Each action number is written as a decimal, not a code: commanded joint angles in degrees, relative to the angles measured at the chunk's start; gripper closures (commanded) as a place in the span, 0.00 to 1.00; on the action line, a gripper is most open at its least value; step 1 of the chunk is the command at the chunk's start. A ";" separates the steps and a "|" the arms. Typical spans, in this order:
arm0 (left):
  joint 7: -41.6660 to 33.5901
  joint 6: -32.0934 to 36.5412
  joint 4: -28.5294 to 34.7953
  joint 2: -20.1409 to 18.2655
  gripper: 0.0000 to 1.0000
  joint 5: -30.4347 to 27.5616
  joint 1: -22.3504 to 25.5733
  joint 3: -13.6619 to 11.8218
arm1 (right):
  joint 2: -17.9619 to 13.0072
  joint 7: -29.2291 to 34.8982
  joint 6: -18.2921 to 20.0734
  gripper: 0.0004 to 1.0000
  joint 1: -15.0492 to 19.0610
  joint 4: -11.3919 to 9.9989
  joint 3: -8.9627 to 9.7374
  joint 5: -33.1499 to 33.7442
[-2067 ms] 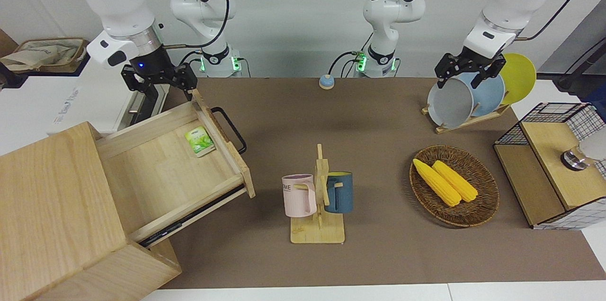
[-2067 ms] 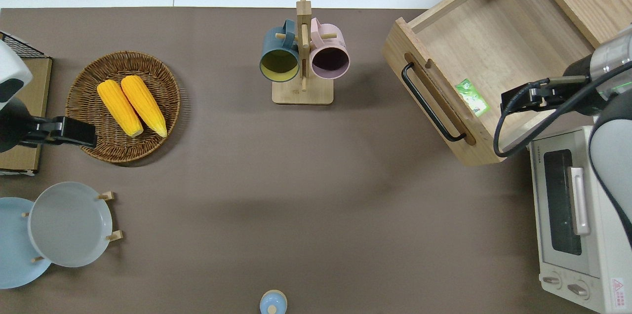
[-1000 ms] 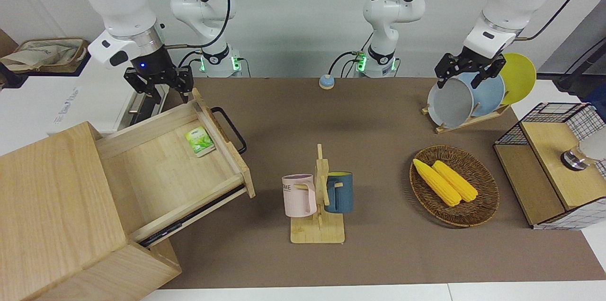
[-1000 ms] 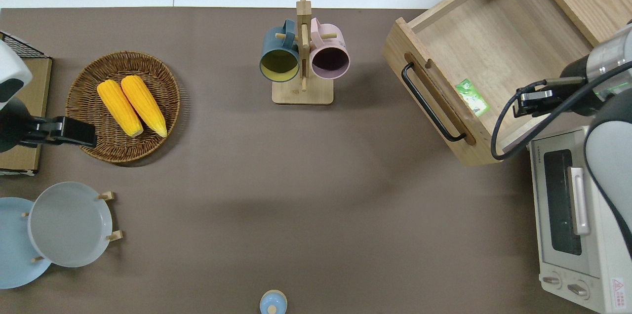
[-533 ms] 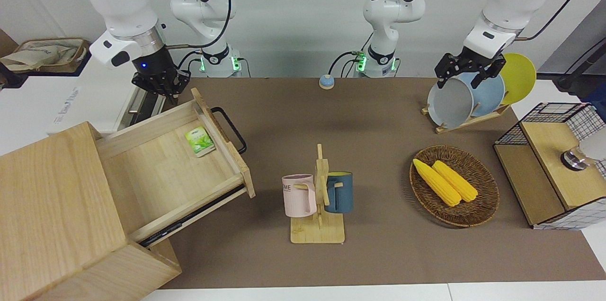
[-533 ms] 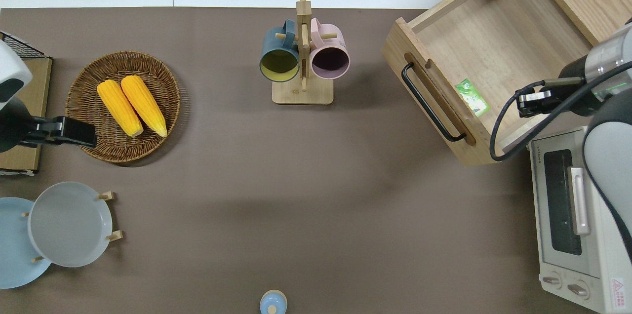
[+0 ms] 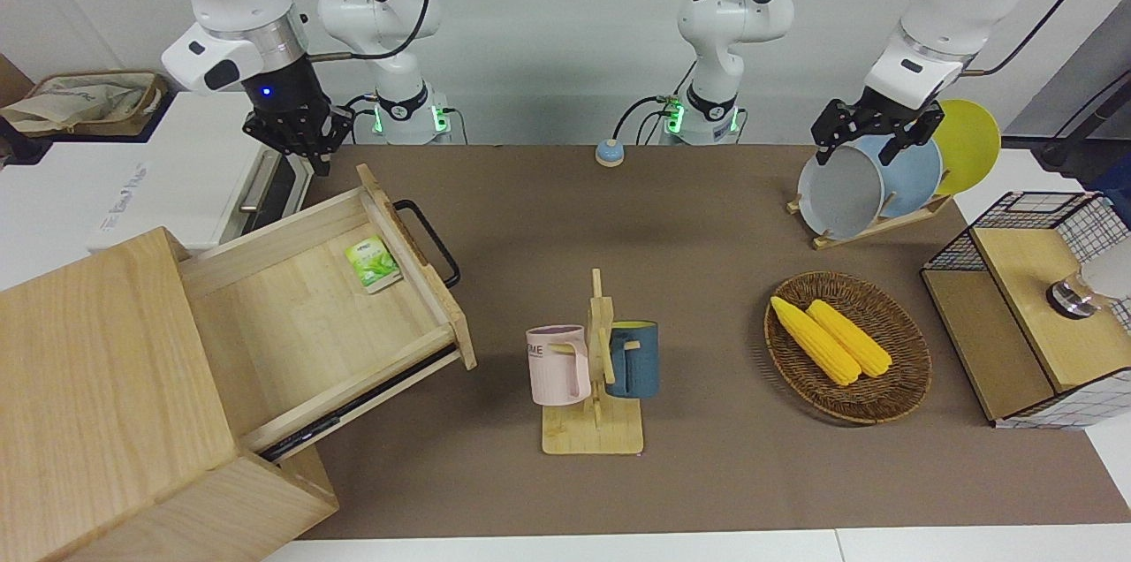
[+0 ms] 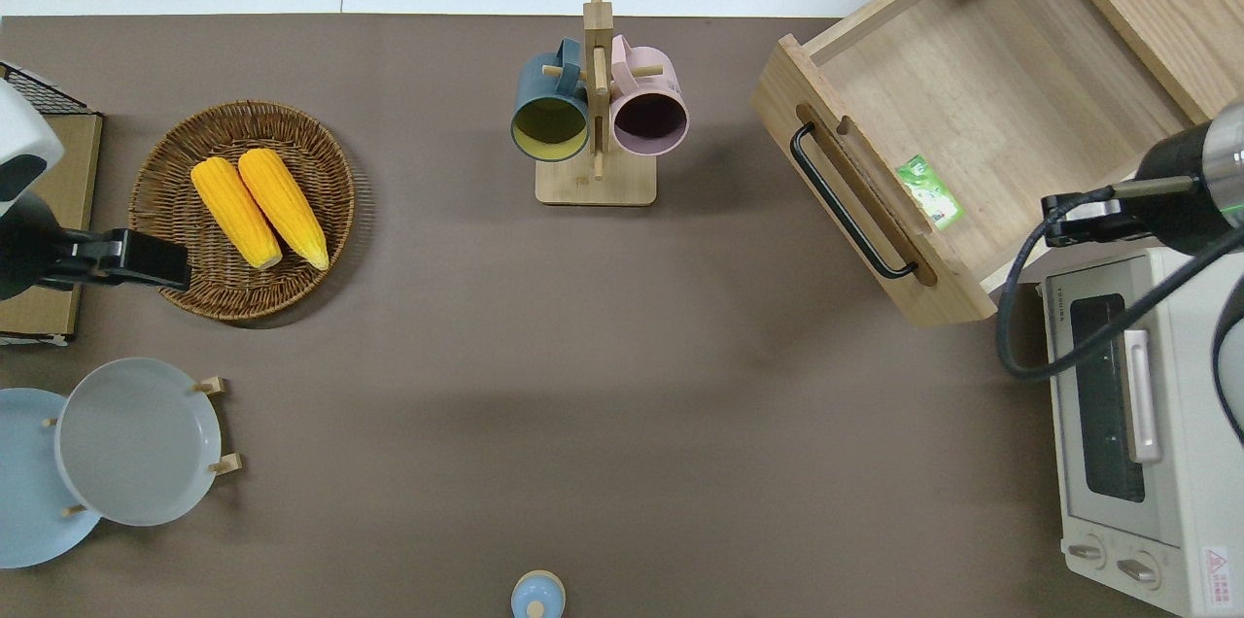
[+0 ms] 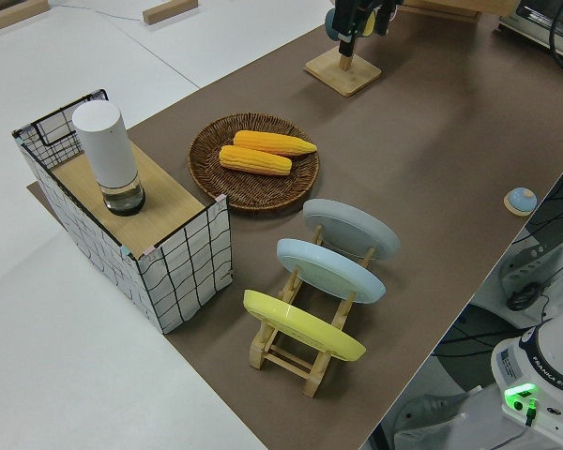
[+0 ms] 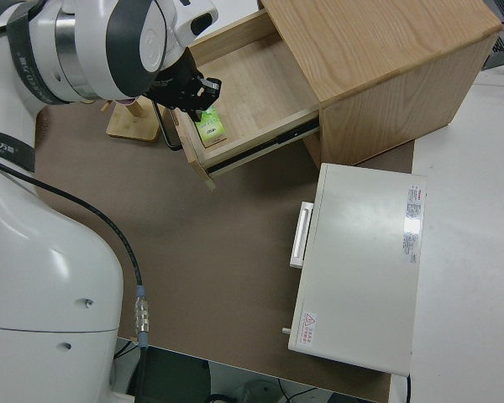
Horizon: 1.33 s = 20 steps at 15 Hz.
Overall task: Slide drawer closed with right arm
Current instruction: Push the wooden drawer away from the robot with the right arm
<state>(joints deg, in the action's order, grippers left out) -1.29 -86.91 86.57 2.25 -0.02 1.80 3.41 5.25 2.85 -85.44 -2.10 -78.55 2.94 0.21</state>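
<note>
Right gripper [image 7: 299, 138] has drawn back from over the open drawer [image 8: 972, 103]: two seconds ago it hung above the drawer's near corner by the front panel, now it is up over the gap between drawer and white oven [image 8: 1147, 433], toward the right arm's end of the table. Its fingers, spread wide earlier, have come together (front view shows them bunched and pointing down). In the overhead view the black cable [image 8: 1020, 346] now loops over the oven's corner instead of the drawer's.
</note>
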 commanded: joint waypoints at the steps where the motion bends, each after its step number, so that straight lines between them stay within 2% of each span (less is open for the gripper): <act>1: -0.56 1.13 -1.49 0.65 0.01 0.98 0.22 0.37 | -2.00 3.27 1.06 1.00 -0.19 -0.72 2.24 1.63; 2: -0.56 1.13 -1.49 0.65 0.01 0.98 0.22 0.37 | -2.17 6.08 0.98 1.00 -0.19 -0.64 3.46 2.07; 5: -0.56 1.13 -1.40 0.65 0.01 0.98 0.22 0.37 | -2.17 15.05 0.97 1.00 -0.19 -0.37 8.73 4.00; 8: -0.56 1.13 -1.40 0.65 0.01 0.98 0.22 0.37 | -1.74 22.52 0.45 1.00 -0.19 -0.46 12.08 4.89; 10: -0.56 1.13 -1.40 0.65 0.01 0.98 0.22 0.37 | -1.30 26.92 0.19 1.00 -0.36 -0.81 13.66 6.20; 13: -0.56 1.13 -1.49 0.65 0.01 0.98 0.22 0.37 | 0.63 36.57 0.10 1.00 -3.96 -0.90 14.02 8.22; 15: -0.56 1.13 -1.49 0.65 0.00 0.98 0.22 0.37 | 2.22 46.06 -0.60 1.00 -5.54 -1.25 14.02 7.96; 20: -0.56 1.13 -1.49 0.65 0.01 0.98 0.22 0.37 | 4.06 60.39 -4.82 1.00 -5.55 -5.46 14.11 6.91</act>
<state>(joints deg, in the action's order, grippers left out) -1.29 -86.91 86.57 2.25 -0.02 1.80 3.41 8.82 55.73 -87.41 -8.08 -81.38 16.82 7.15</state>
